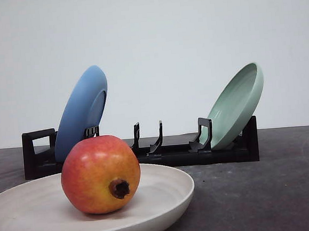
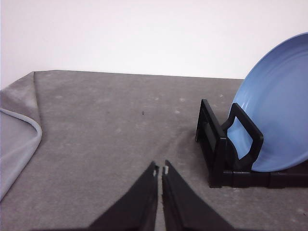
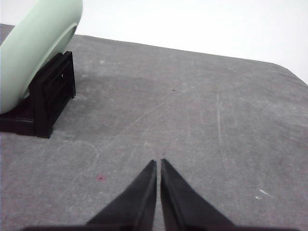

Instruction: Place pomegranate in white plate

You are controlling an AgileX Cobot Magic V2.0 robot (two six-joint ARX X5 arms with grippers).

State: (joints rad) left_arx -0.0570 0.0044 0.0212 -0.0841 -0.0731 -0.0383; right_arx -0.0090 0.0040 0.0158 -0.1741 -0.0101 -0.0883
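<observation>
Pomegranate (image 1: pixel 100 174) inside white plate (image 1: pixel 172 200) rim, both fingers closed over bare mat (image 3: pixel 192 106)

A pomegranate (image 1: pixel 101 174) rests inside a shallow plate (image 1: pixel 172 200) at the near left of the table (image 1: pixel 267 192), its crown nub turned toward the camera. Behind the plate, a long dish rack (image 1: pixel 146 151) runs across the table. One plate (image 1: pixel 82 111) leans upright in the rack's left end and another (image 1: pixel 236 105) in its right end, with free slots between them.
</observation>
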